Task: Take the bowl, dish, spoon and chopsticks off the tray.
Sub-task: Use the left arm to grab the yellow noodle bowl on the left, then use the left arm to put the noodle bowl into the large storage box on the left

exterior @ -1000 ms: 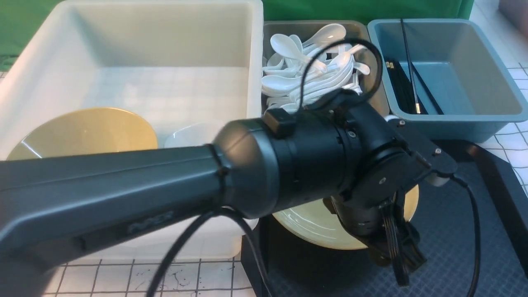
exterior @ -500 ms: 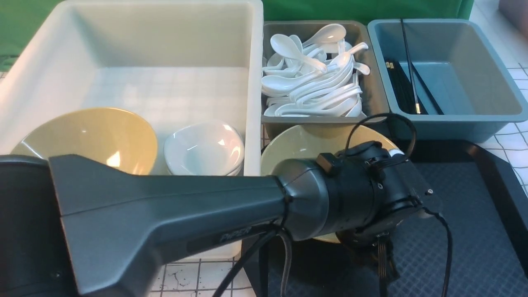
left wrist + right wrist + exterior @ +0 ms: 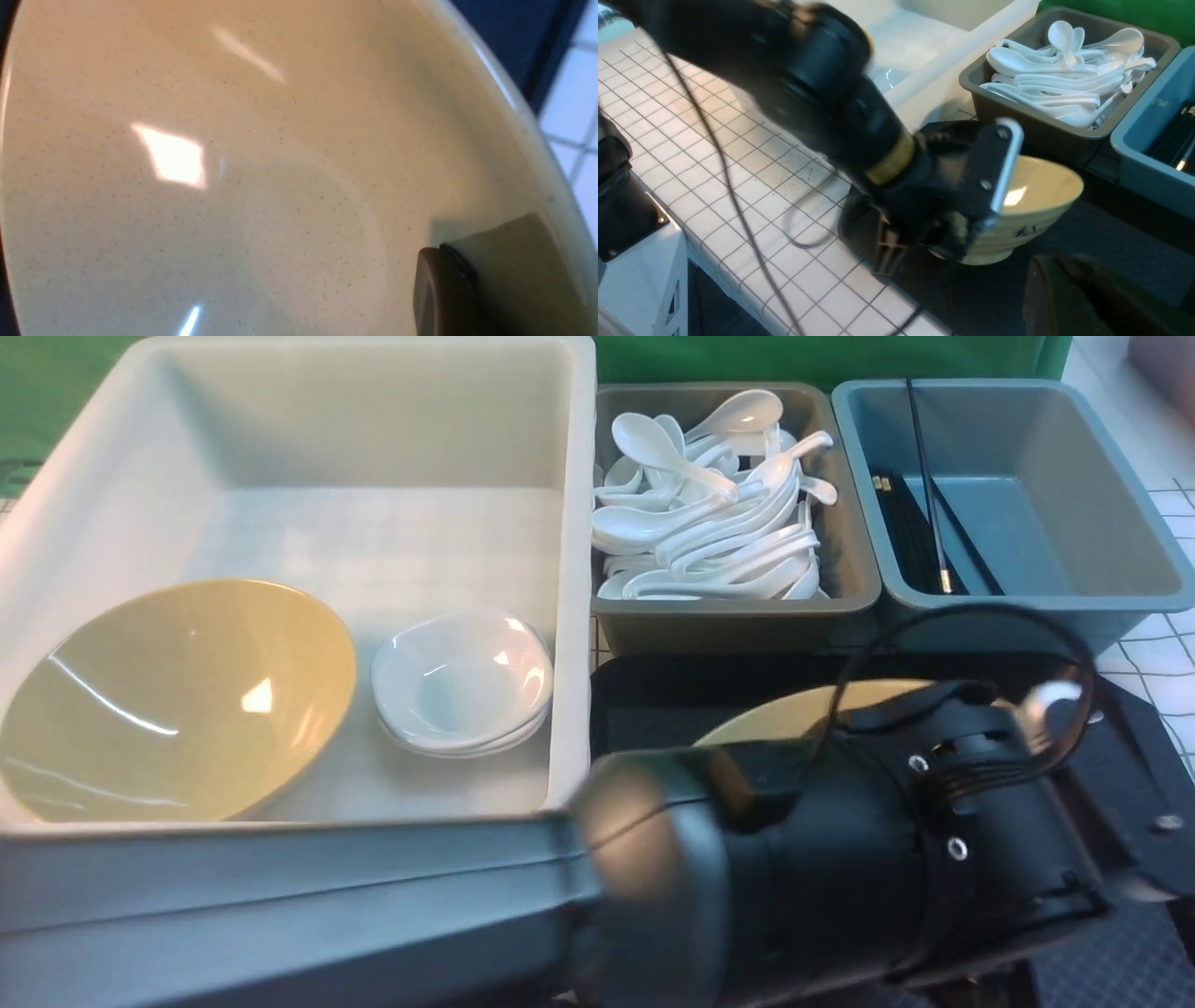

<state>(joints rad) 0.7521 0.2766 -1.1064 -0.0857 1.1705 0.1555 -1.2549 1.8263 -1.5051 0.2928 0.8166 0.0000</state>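
Note:
An olive-yellow bowl (image 3: 1036, 196) is held just above the black tray (image 3: 1101, 242), foot down and slightly tilted. My left gripper (image 3: 971, 233) is shut on the bowl's near rim. In the left wrist view the bowl (image 3: 233, 186) fills the picture, with one finger (image 3: 441, 289) pressed against its inner wall. From the front my left arm (image 3: 840, 859) hides most of the bowl (image 3: 794, 714); only a strip of rim shows. My right gripper (image 3: 1069, 298) hangs shut and empty high above the table, away from the bowl. No dish, spoon or chopsticks show on the visible tray (image 3: 644, 709).
The white tub (image 3: 569, 569) at the left holds another olive-yellow bowl (image 3: 177, 700) and stacked white dishes (image 3: 462, 681). Behind the tray, a grey bin (image 3: 738, 616) holds several white spoons and a blue bin (image 3: 1018, 607) holds black chopsticks. White gridded tabletop (image 3: 752, 177) lies beside the tray.
My left gripper went from open to shut on the bowl's rim. The arm has swung lower and nearer the front camera. The bowl has come away from the grey bin, uncovering the tray's far strip.

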